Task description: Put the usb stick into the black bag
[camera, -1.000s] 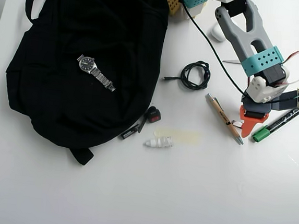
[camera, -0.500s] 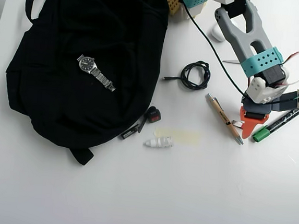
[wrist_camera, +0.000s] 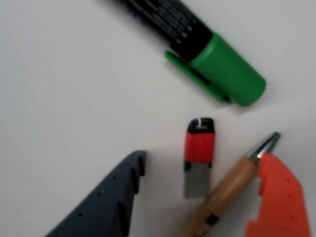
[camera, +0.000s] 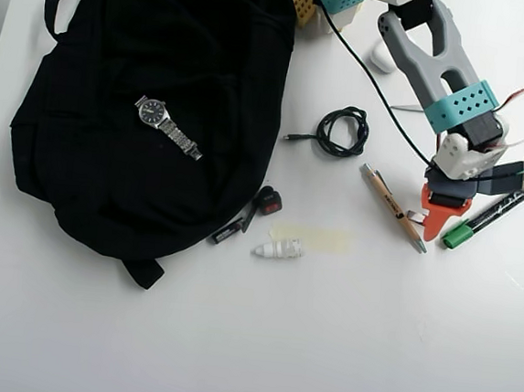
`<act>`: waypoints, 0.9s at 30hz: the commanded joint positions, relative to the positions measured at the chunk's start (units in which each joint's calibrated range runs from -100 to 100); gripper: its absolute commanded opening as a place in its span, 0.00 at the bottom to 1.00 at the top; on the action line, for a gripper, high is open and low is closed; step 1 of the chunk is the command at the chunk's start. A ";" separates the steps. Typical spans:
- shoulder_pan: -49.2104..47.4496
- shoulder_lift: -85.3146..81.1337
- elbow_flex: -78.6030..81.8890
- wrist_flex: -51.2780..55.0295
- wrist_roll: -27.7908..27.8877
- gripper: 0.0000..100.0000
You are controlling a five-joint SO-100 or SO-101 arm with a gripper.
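Hardly any change from half a second back: arm and gripper [camera: 430,220] in nearly the same spot at the right of the overhead view, shifted at most a hair; bag, watch, cable and pen unmoved.

Gripper spread wide, pinching nothing. In the wrist view, dark finger [wrist_camera: 106,202] at lower left, orange finger [wrist_camera: 279,202] at lower right, usb stick [wrist_camera: 199,157] lying flat on the desk [wrist_camera: 74,98] between them, touching neither. Stick short and flat: black cap end with a small white loop at top, red middle, silver metal plug toward the bottom of the view. Plug end just beside the wooden barrel of the pen [wrist_camera: 224,195], possibly touching; hard to tell. Pen's metal tip right against the orange finger's edge. Green-capped marker [wrist_camera: 217,69] above the stick, near but apart.

In the overhead view, usb stick [camera: 416,215] only a small pale sliver at the orange finger's left, wedged between pen [camera: 393,207] and marker [camera: 482,219]. Black bag [camera: 142,103] well apart, filling the upper left, with a wristwatch [camera: 167,126] lying on top of it. Coiled black cable [camera: 341,131], a small black-and-red gadget [camera: 267,200], a white ribbed plug [camera: 277,249] and a strip of tape [camera: 311,238] scattered on the desk between gripper and bag. Wide bare white desk along the bottom and lower right; tight quarters around the stick itself, hemmed in by pen and marker.
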 commanded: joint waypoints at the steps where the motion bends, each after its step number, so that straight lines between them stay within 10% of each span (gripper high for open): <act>1: -1.70 0.42 1.11 0.56 -1.06 0.30; 27: 1.74 0.42 0.39 0.13 2.30 0.30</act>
